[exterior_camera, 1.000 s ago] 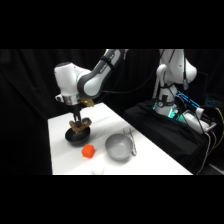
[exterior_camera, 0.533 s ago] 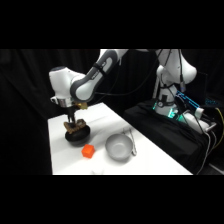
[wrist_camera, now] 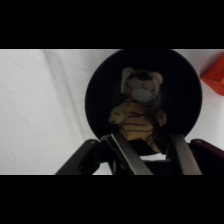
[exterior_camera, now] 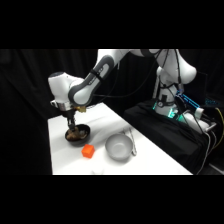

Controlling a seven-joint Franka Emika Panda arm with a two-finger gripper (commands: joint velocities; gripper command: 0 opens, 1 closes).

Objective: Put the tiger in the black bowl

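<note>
Now tiger (wrist_camera: 137, 117) lies inside black bowl (wrist_camera: 100, 90) near table's left edge; gripper (wrist_camera: 145, 150) lowered since earlier frames, fingers spread, holding nothing. Placement apparently complete.

The small tan-and-brown striped tiger (wrist_camera: 137, 117) looks like soft, fuzzy plush cloth, lying in a round black bowl (wrist_camera: 100, 95) with a smooth matt finish. The round grey bowl (exterior_camera: 119, 147) has a dull metallic sheen, the small orange cube (exterior_camera: 88, 151) looks smooth and matt, and the white table (exterior_camera: 155, 162) is plain and matt.

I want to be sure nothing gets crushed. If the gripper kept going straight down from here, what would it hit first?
Most likely the tiger, which lies in the black bowl right below the gripper; depth is hard to judge.
</note>
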